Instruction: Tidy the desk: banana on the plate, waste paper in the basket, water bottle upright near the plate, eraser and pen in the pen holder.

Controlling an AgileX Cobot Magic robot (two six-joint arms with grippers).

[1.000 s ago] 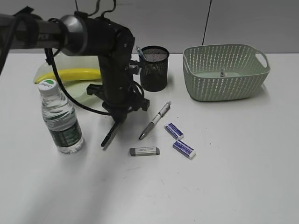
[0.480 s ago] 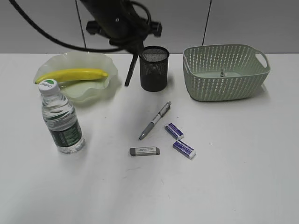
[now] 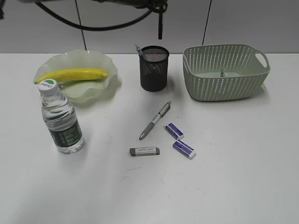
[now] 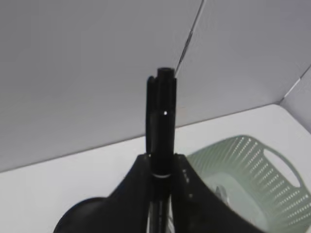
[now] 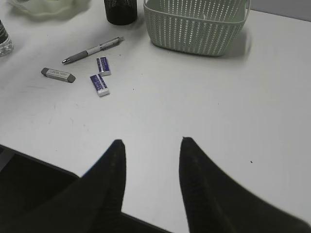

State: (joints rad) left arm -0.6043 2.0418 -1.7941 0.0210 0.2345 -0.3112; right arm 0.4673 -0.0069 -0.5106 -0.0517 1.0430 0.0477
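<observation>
My left gripper point(image 4: 160, 160) is shut on a black pen point(image 4: 162, 111). In the exterior view that pen point(image 3: 160, 23) hangs upright high above the black mesh pen holder point(image 3: 154, 70), and the gripper itself is cut off at the top edge. A pen tip point(image 3: 138, 50) sticks out of the holder. A silver pen point(image 3: 155, 120), a grey eraser point(image 3: 144, 151) and two blue-and-white erasers point(image 3: 174, 130) lie on the desk. The banana point(image 3: 70, 74) lies on the plate point(image 3: 100, 59). The water bottle point(image 3: 60, 119) stands upright. My right gripper point(image 5: 150, 145) is open and empty. The waste paper is not clearly visible.
The pale-green basket point(image 3: 226, 72) stands at the back right beside the pen holder, with a small greyish thing showing through its wall. The right gripper hovers over bare white desk point(image 5: 218, 97) near the front edge, far from the erasers point(image 5: 98, 83).
My left arm has lifted the black pen off the desk, swung it up and to the right, and now holds it upright above the pen holder. Everything else stays put.
</observation>
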